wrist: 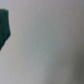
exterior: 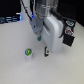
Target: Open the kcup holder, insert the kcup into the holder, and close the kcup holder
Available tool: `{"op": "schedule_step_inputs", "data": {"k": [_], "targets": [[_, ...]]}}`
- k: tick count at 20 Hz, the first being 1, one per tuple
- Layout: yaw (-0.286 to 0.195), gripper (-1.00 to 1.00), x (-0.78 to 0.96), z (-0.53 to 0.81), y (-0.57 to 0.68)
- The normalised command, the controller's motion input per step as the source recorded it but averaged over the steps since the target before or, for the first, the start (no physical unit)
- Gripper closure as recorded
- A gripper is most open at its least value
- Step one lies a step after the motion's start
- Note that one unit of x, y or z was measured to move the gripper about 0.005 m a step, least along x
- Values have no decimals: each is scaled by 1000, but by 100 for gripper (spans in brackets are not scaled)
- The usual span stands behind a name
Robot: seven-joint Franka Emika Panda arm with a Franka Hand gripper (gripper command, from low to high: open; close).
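The kcup (exterior: 28, 52) is a tiny whitish cup with a round green top, standing upright on the pale table. The kcup holder (exterior: 56, 31) is the black rack on the exterior view's right. My gripper (exterior: 38, 37) points down to the exterior view's right of the kcup and apart from it. Its fingers are too small and blurred to show whether they are open. The wrist view is blurred, showing only pale surface and a dark shape (wrist: 4, 27) at one edge.
A small dark fingertip of my gripper shows just to the exterior view's right of the kcup. Dark clutter (exterior: 10, 19) lies along the far edge of the table (exterior: 20, 70).
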Motion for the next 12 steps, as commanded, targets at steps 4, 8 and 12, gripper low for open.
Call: {"op": "schedule_step_inputs", "data": {"k": [4, 8, 12], "targets": [[-318, -100, -126, -27, -365], [-313, -100, -215, -152, -384], [-313, -100, -248, -229, -382]]}}
